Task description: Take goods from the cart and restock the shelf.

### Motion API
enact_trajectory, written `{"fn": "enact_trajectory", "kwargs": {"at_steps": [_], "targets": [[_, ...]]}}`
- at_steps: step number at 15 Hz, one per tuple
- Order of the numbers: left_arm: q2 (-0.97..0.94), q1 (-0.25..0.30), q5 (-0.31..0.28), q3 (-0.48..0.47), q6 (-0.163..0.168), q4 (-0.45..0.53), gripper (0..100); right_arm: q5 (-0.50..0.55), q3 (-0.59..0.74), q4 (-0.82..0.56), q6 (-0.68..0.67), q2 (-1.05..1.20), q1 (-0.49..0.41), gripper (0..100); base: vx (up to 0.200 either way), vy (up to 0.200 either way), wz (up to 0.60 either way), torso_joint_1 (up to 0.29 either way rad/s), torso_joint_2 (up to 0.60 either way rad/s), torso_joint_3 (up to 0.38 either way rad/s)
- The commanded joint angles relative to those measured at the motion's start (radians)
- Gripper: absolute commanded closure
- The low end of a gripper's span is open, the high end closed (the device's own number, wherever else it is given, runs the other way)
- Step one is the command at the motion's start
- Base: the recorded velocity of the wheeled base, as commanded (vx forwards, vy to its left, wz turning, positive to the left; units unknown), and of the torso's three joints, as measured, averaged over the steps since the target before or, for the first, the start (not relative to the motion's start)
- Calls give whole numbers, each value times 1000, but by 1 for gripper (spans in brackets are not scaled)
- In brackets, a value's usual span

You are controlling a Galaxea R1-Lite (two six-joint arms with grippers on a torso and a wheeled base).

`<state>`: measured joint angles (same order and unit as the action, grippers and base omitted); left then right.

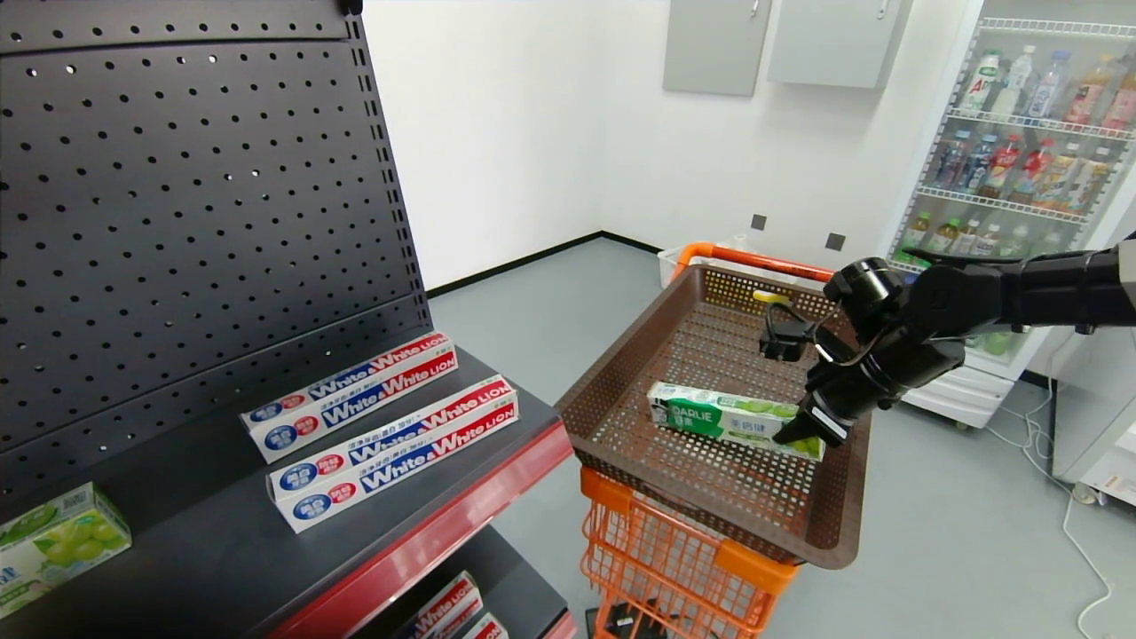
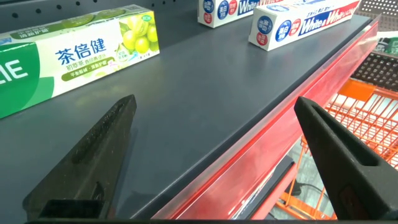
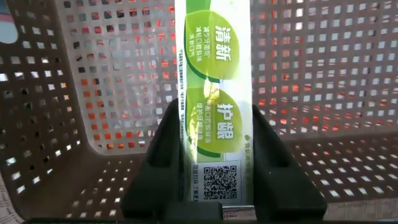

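Head view: your right gripper (image 1: 799, 433) meets the green toothpaste box (image 1: 710, 413) lying in the cart's (image 1: 674, 568) brown basket (image 1: 612, 373). Left wrist view: your left gripper (image 2: 214, 102) hangs spread wide above the shelf (image 2: 205, 130). Right wrist view: its fingers (image 3: 165, 143) pinch the green toothpaste box.

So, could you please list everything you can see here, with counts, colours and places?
cart box: one, green and white, lying in the basket.
basket: one, brown, atop the cart.
cart: one, orange, beside the shelf.
white boxes: two, white with red and blue, side by side on the shelf.
shelf box: one, green, on the shelf's left end.
shelf: one, dark grey with red edge.
drinks fridge: one, white, far right.
left tool: one, black, open above the shelf.
right tool: one, black, shut on the cart box.
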<state>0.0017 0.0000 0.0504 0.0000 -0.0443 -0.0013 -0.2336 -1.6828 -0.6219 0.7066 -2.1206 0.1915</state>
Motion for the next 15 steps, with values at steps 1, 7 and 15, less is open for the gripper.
{"fn": "enact_trajectory", "kwargs": {"at_steps": [1,7,15], "targets": [[1,0,0,0,0,0,0,-1,11,2,1,34,0,100,0,0,0,0,0,0],[1,0,0,0,0,0,0,0,71,16,1,-15,8,100,0,0,0,0,0,0],[0,0,0,0,0,0,0,8,54,53,1,-64,6,0,0,0,0,0,0,0]]}}
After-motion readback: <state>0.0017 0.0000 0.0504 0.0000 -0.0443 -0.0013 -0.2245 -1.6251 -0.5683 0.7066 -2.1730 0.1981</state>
